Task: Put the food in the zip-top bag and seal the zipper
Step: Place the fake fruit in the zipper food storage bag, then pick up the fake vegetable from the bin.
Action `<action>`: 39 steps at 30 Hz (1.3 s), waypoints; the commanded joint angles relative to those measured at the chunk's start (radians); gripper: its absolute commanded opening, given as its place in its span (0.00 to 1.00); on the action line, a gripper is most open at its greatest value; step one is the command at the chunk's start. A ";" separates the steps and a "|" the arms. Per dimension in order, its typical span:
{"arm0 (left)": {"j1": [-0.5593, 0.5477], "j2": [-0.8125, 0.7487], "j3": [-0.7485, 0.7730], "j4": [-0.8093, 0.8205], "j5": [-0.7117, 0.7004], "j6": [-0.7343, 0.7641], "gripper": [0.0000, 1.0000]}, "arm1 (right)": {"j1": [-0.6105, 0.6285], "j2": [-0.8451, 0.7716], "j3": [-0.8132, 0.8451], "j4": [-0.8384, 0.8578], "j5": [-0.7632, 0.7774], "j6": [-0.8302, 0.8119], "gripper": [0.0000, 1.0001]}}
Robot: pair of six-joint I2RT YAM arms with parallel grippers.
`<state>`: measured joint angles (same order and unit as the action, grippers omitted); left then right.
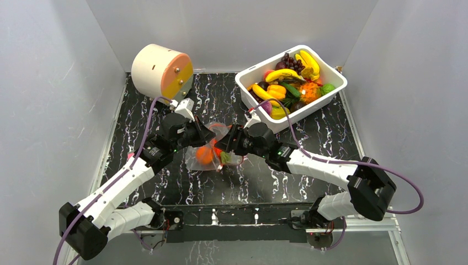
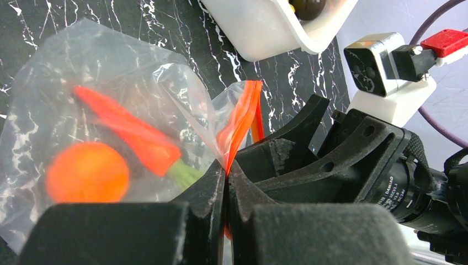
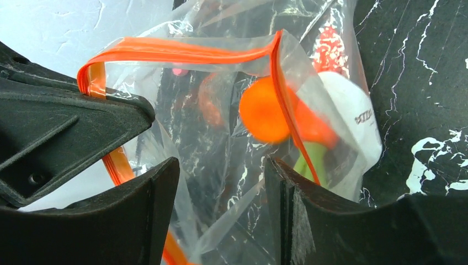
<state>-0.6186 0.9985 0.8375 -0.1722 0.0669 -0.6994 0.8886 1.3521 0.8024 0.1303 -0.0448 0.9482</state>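
The clear zip-top bag hangs above mid-table between my two grippers. It holds an orange round fruit and a red pepper-like piece with a green stem. My left gripper is shut on the orange-red zipper at the bag's rim. My right gripper is open, and its jaws straddle loose bag plastic just below the zipper, which gapes open. The orange fruit shows through the bag there. In the top view the left gripper and the right gripper meet at the bag's top.
A white tub at the back right holds several toy fruits and vegetables; its corner shows in the left wrist view. A cream and orange cylinder stands at the back left. Grey walls enclose the black marbled table.
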 commanded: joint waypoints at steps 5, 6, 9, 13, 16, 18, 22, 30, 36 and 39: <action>-0.004 -0.046 0.001 0.011 -0.014 0.016 0.00 | 0.005 -0.029 0.044 0.035 0.012 -0.016 0.52; -0.005 -0.047 -0.001 0.009 -0.017 0.019 0.00 | 0.006 -0.034 0.046 0.029 0.016 -0.027 0.52; -0.004 -0.054 -0.011 -0.001 -0.031 0.027 0.00 | 0.006 -0.047 0.073 -0.014 0.041 -0.087 0.52; -0.004 -0.064 -0.038 -0.013 -0.057 0.042 0.00 | 0.006 -0.084 0.117 -0.103 0.123 -0.215 0.54; -0.005 -0.070 -0.055 -0.023 -0.073 0.063 0.00 | 0.005 -0.116 0.135 -0.129 0.158 -0.302 0.57; -0.004 -0.071 -0.063 -0.032 -0.083 0.086 0.00 | 0.005 -0.121 0.161 -0.167 0.197 -0.367 0.58; -0.004 -0.081 -0.068 -0.049 -0.091 0.146 0.00 | 0.004 -0.106 0.250 -0.268 0.354 -0.524 0.60; -0.004 -0.096 -0.083 -0.064 -0.048 0.257 0.00 | -0.056 -0.033 0.380 -0.302 0.550 -0.781 0.60; -0.004 -0.108 -0.095 -0.059 -0.008 0.327 0.00 | -0.199 0.091 0.491 -0.356 0.512 -0.856 0.59; -0.004 -0.111 -0.103 -0.056 0.009 0.348 0.00 | -0.263 0.155 0.520 -0.349 0.519 -0.895 0.57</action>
<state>-0.6186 0.9127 0.7509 -0.2363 0.0387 -0.4114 0.7013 1.4540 1.2503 -0.2157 0.4450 0.1425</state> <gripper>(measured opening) 0.009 0.581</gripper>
